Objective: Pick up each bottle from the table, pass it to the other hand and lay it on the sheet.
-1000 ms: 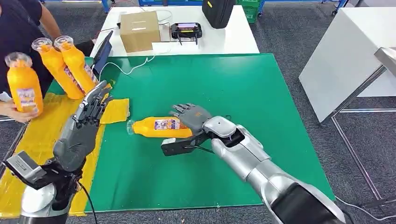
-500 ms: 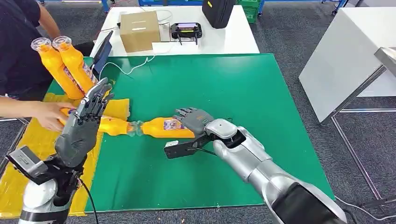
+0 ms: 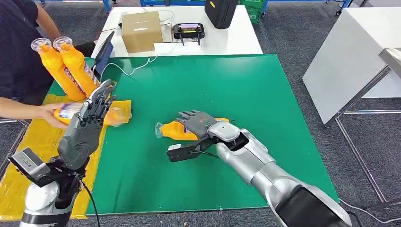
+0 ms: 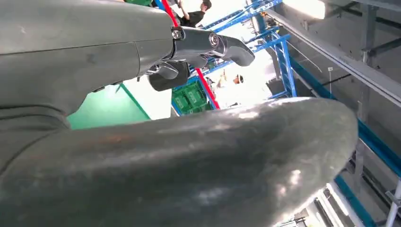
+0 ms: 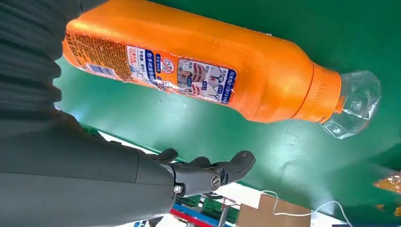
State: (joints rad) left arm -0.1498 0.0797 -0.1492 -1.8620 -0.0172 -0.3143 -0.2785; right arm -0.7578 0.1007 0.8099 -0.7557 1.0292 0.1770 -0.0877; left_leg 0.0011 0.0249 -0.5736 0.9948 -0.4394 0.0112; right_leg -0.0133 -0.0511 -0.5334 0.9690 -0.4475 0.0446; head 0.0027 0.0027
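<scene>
Head view, item one: right hand [image 3: 196, 122], held over the far end of an orange bottle [image 3: 176, 131] that lies on its side on the green table [image 3: 227, 85], near the middle. The fingers are open above the bottle's body; the bottle is not gripped. In the right wrist view the bottle [image 5: 203, 71] is seen just beside the palm, label outward, clear cap [image 5: 354, 104] pointing away, fingers [image 5: 208, 172] spread and apart from it. The bottle is judged to lie flat so that it can be closed on from above.

Item two: left hand [image 3: 92, 118], raised over the table's left edge with fingers extended and nothing held, judged to be waiting to receive the pass.

Item three: yellow sheet [image 3: 38, 146], spread along the left edge as the drop zone. A second bottle [image 3: 71, 111] is held over it by a person's hand [image 3: 49, 115], partly hidden behind the left hand.

Item four: two further bottles [image 3: 64, 66], standing upright at far left.

Item five: cardboard box [image 3: 141, 30] on the white table beyond.
</scene>
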